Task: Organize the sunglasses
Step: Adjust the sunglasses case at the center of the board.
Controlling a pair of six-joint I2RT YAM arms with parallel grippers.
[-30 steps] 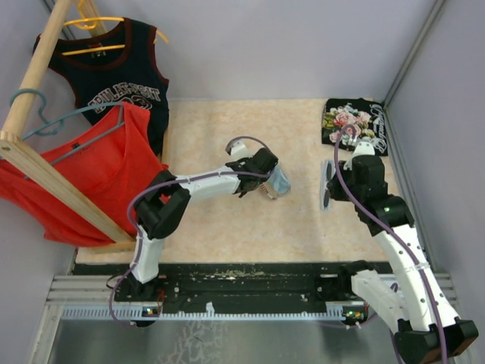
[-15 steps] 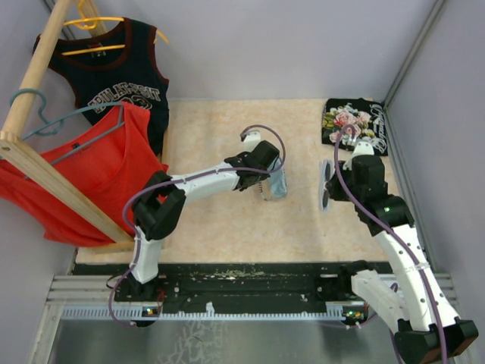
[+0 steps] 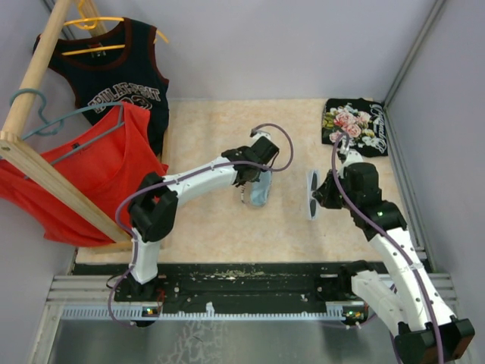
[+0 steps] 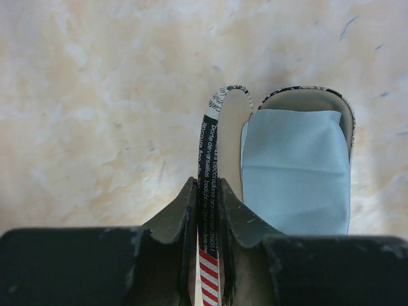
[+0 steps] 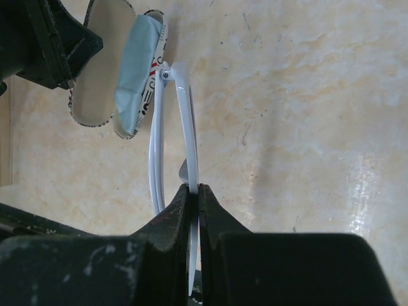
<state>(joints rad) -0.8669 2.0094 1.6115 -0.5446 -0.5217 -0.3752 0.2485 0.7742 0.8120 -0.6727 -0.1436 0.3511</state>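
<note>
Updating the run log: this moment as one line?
left gripper: shut on case | right gripper: shut on sunglasses | cloth: inside open case

From the right wrist we see the white plastic-framed sunglasses (image 5: pixel 187 127) only edge-on. Their lenses barely show, and the frame's near end is buried between the fingers of the right end effector (image 5: pixel 193 189). From the left wrist, the lid of the oblong flag-print case (image 4: pixel 210 159) runs off the bottom edge (clamped in the left end effector (image 4: pixel 205 191)), and the light-blue cloth (image 4: pixel 296 169) loses its near end behind that body.
</note>
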